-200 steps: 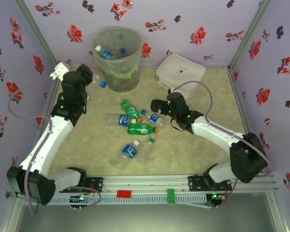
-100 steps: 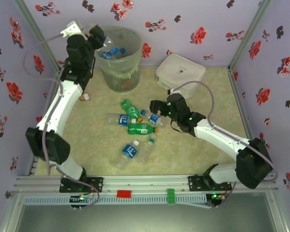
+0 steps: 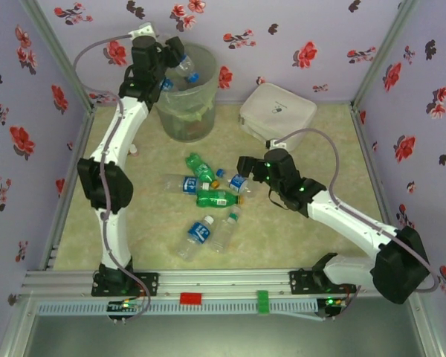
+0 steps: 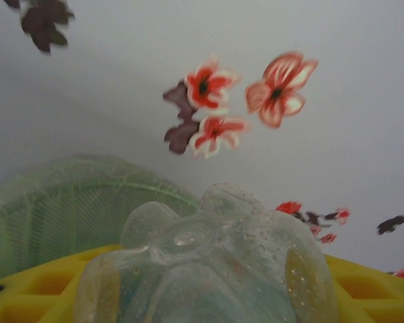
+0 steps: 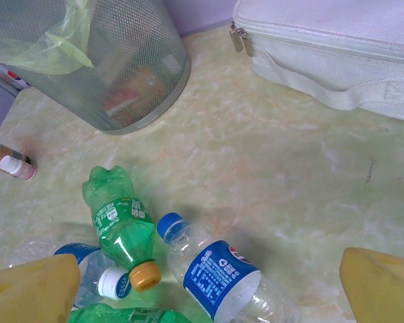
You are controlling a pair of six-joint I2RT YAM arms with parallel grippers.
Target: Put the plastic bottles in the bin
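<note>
My left gripper (image 3: 173,53) is raised over the rim of the bin (image 3: 184,100) and is shut on a clear plastic bottle (image 3: 186,69) with a blue cap. In the left wrist view that bottle's ridged base (image 4: 209,256) sits between my yellow fingers (image 4: 374,286), with the bin's green liner (image 4: 67,202) behind. A few bottles lie inside the bin (image 3: 166,83). Several green and clear bottles (image 3: 208,195) lie mid-table. My right gripper (image 3: 245,166) hovers open above them, over a blue-labelled bottle (image 5: 219,272) and a green one (image 5: 118,225).
A flat white zipped box (image 3: 277,111) lies at the back right, close behind my right gripper, also seen as the box (image 5: 330,54). A small brown-and-white bottle (image 5: 10,163) lies by the bin's left side. Flowered walls close in the table on three sides.
My left arm swung up from the table's left side to the bin's rim, carrying the clear bottle. My right gripper shifted only slightly and stayed open.
</note>
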